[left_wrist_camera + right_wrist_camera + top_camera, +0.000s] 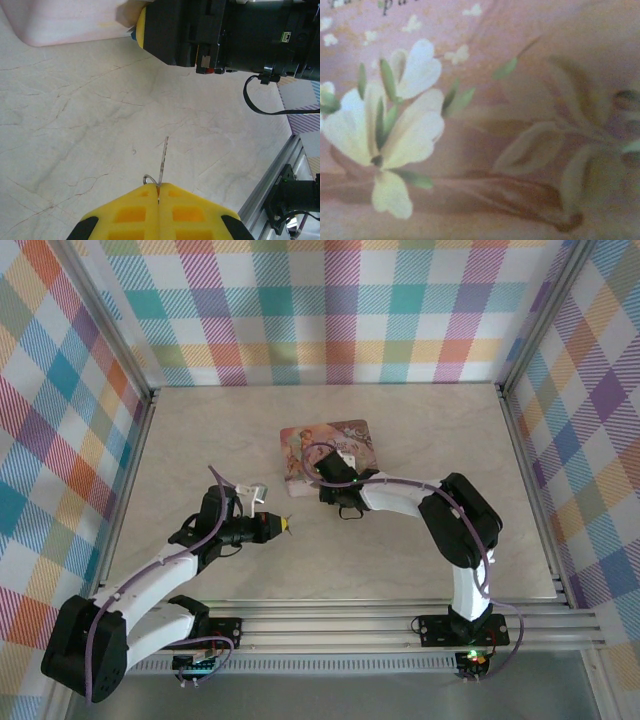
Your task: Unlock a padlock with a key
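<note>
At 7 o'clock, nearest: left gripper [285,526] pinched shut on key [161,167], blade free. Beyond, at 1 o'clock: right gripper [322,480] at pink tin [325,440], jaw state indeterminable; blue speck beside it, probably padlock [133,34]. Step: approach. Next: blade-to-keyhole alignment.

I am holding the left arm stretched low, the left gripper [285,526] pinching the key [162,160] between closed fingertips. The right arm is bending leftward, the right gripper [325,478] leading, its opening unclear.
</note>
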You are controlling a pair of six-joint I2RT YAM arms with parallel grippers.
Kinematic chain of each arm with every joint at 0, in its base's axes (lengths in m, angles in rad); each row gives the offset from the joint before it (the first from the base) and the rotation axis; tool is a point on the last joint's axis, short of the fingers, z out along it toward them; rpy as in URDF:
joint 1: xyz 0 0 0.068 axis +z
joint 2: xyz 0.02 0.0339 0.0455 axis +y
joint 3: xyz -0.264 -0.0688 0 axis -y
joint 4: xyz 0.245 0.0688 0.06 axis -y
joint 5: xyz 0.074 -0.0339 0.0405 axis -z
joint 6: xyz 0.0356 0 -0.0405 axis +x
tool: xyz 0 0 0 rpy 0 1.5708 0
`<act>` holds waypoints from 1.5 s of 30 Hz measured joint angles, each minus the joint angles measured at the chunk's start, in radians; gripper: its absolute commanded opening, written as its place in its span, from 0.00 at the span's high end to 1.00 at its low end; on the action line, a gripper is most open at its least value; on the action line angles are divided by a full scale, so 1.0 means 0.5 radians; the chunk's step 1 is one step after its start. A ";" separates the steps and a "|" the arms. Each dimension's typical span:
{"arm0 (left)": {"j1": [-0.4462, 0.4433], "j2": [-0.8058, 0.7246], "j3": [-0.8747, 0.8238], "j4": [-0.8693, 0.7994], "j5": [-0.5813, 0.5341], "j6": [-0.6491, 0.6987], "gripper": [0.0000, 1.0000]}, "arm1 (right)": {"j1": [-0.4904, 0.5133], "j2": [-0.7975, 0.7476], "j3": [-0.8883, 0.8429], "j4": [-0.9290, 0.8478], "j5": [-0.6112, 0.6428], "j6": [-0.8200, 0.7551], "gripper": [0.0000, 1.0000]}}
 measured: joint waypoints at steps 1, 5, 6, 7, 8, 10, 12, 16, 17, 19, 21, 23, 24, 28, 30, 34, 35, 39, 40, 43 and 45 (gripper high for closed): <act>0.000 -0.005 -0.004 -0.007 0.000 0.000 1.00 | 0.002 0.003 0.001 0.008 0.005 0.000 0.57; 0.000 -0.013 -0.008 -0.033 -0.009 0.002 1.00 | 0.002 0.017 0.012 0.020 0.023 -0.005 0.63; 0.000 -0.014 -0.008 -0.041 -0.010 0.002 1.00 | 0.002 0.019 0.014 0.025 0.027 -0.014 0.66; 0.000 -0.014 -0.009 -0.045 -0.011 0.006 1.00 | 0.002 0.021 0.018 0.028 0.030 -0.022 0.68; 0.000 -0.014 -0.009 -0.046 -0.013 0.008 1.00 | 0.002 0.024 0.021 0.028 0.031 -0.031 0.71; 0.000 -0.014 -0.011 -0.045 -0.013 0.008 1.00 | 0.002 0.025 0.026 0.031 0.029 -0.034 0.76; 0.000 -0.014 -0.019 -0.039 -0.014 0.008 1.00 | 0.002 0.024 0.026 0.035 0.028 -0.035 0.80; 0.000 -0.013 -0.049 -0.034 -0.014 0.007 1.00 | 0.002 0.018 0.026 0.033 0.021 -0.046 0.87; 0.000 -0.013 -0.053 -0.027 -0.014 0.007 1.00 | 0.002 0.014 0.026 0.024 0.014 -0.047 0.88; 0.000 -0.012 -0.064 0.003 -0.013 0.008 1.00 | 0.002 0.005 0.026 0.005 -0.010 -0.057 0.90; 0.000 -0.005 -0.069 0.043 -0.013 0.008 1.00 | 0.001 -0.007 0.030 -0.036 -0.051 -0.078 0.92; 0.000 0.009 -0.082 0.109 -0.012 0.008 1.00 | -0.002 -0.018 0.043 -0.095 -0.101 -0.095 0.94; 0.000 0.015 -0.094 0.152 -0.012 0.009 1.00 | -0.002 -0.024 0.053 -0.129 -0.134 -0.106 0.94; -0.001 0.020 -0.163 0.327 -0.014 0.049 1.00 | -0.001 -0.066 0.103 -0.296 -0.292 -0.146 1.00; -0.007 0.018 -0.203 0.434 -0.014 0.103 1.00 | -0.002 -0.095 0.139 -0.379 -0.365 -0.152 1.00; -0.043 -0.040 -0.311 0.625 -0.050 0.222 1.00 | -0.039 -0.158 0.217 -0.486 -0.553 -0.144 1.00; -0.048 -0.059 -0.320 0.646 -0.062 0.258 1.00 | -0.053 -0.173 0.229 -0.501 -0.606 -0.139 1.00; -0.053 -0.088 -0.318 0.711 -0.105 0.372 1.00 | -0.104 -0.208 0.258 -0.569 -0.792 -0.107 1.00; -0.053 -0.084 -0.317 0.719 -0.111 0.389 1.00 | -0.111 -0.208 0.269 -0.584 -0.830 -0.098 1.00; -0.055 -0.025 -0.305 0.763 -0.116 0.426 1.00 | -0.143 -0.208 0.305 -0.626 -0.944 -0.075 1.00; -0.068 0.031 -0.295 0.808 -0.119 0.435 1.00 | -0.160 -0.208 0.329 -0.636 -1.023 -0.056 1.00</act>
